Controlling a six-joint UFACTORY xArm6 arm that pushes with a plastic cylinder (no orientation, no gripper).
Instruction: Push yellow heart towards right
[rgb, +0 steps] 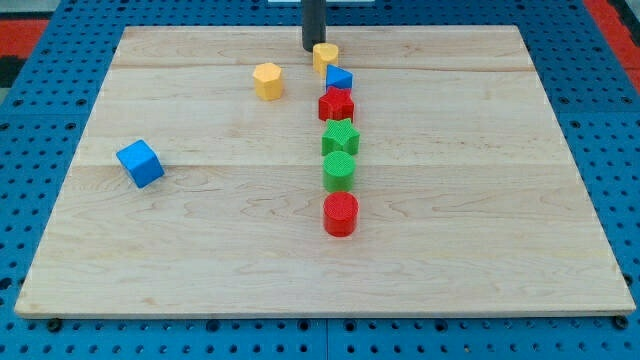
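You saw the wooden board (480, 250) on the blue pegboard (40, 120), w/ the rod coming down from the view's top. My tip (311, 49) stood near the board's top edge, just at the left side of the yellow heart (325, 56), touching it or nearly so (I could not tell which). About a claw: the arm had none, only the rod, so there was nothing clenched or released to report.

The yellow heart was at the top of a line of blocks that ran down the middle of the board. Below it, slightly to the right, was a small blue block (339, 78), its shape not clear to me. Then came the red star (336, 104), the green star (340, 137), the green cylinder (338, 170) and the red cylinder (340, 213), each one close to the next.

To the left of the line, near the top, stood the yellow hexagon (267, 80), apart from the heart. The blue cube (140, 163) lay alone, well apart, at the view's left.
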